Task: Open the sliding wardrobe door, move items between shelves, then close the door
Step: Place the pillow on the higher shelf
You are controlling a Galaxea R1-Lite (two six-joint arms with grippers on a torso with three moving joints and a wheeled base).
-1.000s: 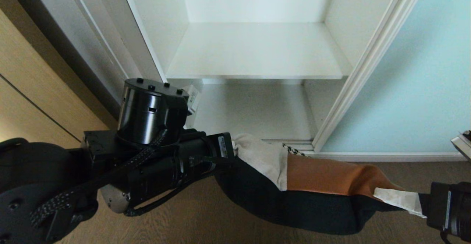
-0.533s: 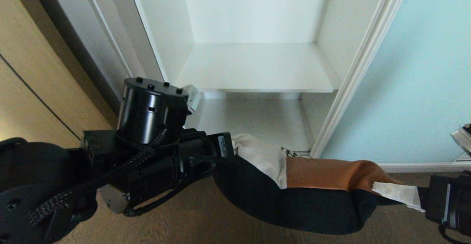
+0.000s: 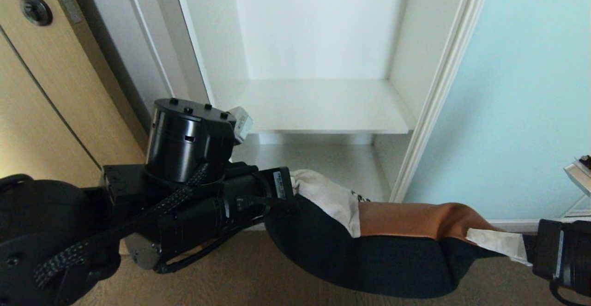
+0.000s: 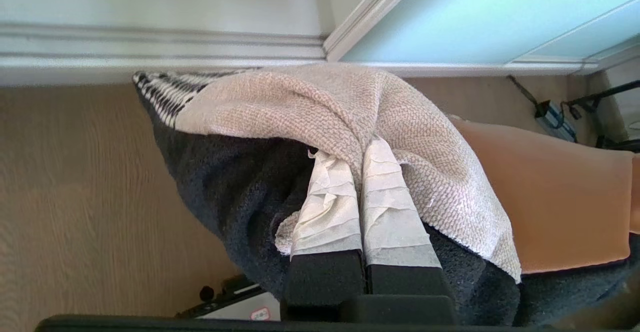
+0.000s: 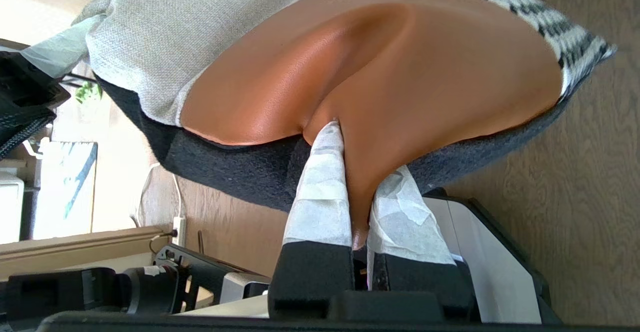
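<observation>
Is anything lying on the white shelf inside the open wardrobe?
No, in the head view the shelf shows only bare white board; the cushion hangs outside it.

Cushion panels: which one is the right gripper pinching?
The rust-orange panel; the right gripper bunches it between its taped fingers. The left gripper pinches the cream woven panel; houndstooth is ungripped.

The cushion [image 3: 369,246] hangs between both grippers, before the wardrobe opening. The shelf [image 3: 323,107] lies behind it, the sliding door [image 3: 521,89] to the right.
</observation>
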